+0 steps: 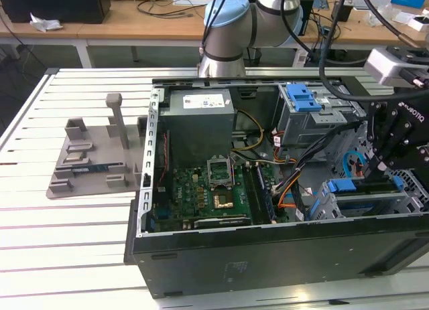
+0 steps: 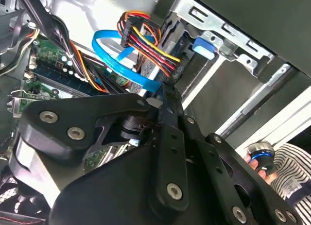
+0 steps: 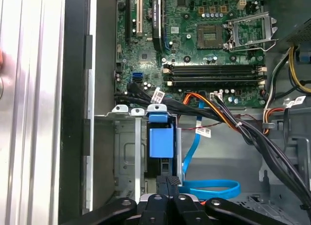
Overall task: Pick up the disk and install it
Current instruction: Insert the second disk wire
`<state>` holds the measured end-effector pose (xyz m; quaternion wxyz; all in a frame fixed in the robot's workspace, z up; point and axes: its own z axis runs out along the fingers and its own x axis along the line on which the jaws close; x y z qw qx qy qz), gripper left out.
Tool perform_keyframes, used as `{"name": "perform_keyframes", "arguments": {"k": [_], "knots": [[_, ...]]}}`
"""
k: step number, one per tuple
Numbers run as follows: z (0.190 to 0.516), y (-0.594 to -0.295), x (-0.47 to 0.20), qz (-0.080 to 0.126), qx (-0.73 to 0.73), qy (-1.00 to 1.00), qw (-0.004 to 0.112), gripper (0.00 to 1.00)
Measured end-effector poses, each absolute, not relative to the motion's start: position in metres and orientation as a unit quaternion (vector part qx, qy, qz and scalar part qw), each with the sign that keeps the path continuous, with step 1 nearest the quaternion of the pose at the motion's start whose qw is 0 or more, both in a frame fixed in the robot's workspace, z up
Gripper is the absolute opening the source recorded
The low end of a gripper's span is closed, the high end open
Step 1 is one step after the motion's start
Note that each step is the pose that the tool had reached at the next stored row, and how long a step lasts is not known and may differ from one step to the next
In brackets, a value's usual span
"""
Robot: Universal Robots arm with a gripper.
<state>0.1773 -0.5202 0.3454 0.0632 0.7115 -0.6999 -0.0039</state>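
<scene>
Gripper (image 3: 167, 182) fingers are together above the disk (image 3: 161, 142), which you see seated in its bay (image 3: 125, 152).

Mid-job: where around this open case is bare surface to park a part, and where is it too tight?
Bare patches: white slatted table in front of the black computer case, and left of the grey plastic fixture tray. Crowded: the drive-bay corner around the black gripper, thick with black cable bundles.

- Arm (image 1: 231, 25): silver tube sections joined by pale blue joint caps.
- Gripper (image 1: 395, 139): matte black linkage plates, fastened by silver screws; black cables are routed above.
</scene>
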Motion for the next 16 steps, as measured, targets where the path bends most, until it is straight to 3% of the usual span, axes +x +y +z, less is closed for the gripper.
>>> {"name": "perform_keyframes", "arguments": {"k": [12,13,16], "knots": [[0.342,-0.52,0.175,-0.004,0.714,-0.697,0.063,0.11],[0.342,-0.52,0.175,-0.004,0.714,-0.697,0.063,0.17],[0.357,-0.52,0.175,-0.004,0.714,-0.697,0.063,0.17]]}}
